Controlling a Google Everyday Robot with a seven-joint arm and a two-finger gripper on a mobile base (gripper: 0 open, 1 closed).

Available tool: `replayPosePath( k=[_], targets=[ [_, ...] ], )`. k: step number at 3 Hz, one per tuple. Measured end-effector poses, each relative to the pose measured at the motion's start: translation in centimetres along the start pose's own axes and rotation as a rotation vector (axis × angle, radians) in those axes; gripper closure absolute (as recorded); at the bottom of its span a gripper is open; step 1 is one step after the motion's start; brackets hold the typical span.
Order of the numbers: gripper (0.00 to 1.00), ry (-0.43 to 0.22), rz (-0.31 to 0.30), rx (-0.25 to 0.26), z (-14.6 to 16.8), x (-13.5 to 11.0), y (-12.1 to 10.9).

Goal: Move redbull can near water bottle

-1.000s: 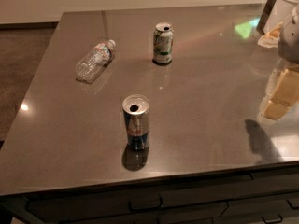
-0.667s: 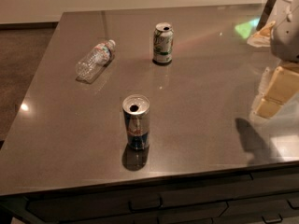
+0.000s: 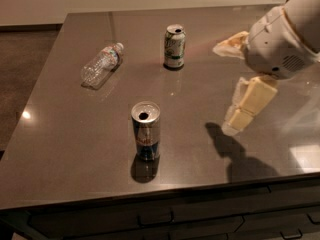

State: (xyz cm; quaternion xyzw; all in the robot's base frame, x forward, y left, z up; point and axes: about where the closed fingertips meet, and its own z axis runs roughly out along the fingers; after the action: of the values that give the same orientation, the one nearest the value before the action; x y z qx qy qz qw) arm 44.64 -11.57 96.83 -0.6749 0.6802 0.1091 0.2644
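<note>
The redbull can (image 3: 146, 130), slim, blue and silver with an opened silver top, stands upright near the front of the dark table (image 3: 65, 134). The water bottle (image 3: 101, 64), clear with a white cap, lies on its side at the back left, well apart from the can. My gripper (image 3: 221, 89) hangs over the table's right side, to the right of the redbull can and above the surface. Its cream fingers (image 3: 247, 106) are spread apart and hold nothing.
A wider green and white can (image 3: 174, 46) stands upright at the back middle, right of the bottle. The arm's white body (image 3: 280, 39) fills the upper right. Its shadow (image 3: 235, 154) falls on the table. Drawer fronts (image 3: 165, 219) run below the front edge.
The arm and gripper have moved left, further in over the table and closer to the redbull can. The cans and the bottle have not moved.
</note>
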Motion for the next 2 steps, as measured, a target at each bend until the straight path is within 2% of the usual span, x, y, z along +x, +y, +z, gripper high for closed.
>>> replayPosePath(
  k=[1, 2],
  targets=[
    [0.00, -0.117, -0.049, -0.062, 3.7, -3.7, 0.9],
    [0.00, -0.180, -0.085, -0.121, 6.5, -6.5, 1.9]
  ],
)
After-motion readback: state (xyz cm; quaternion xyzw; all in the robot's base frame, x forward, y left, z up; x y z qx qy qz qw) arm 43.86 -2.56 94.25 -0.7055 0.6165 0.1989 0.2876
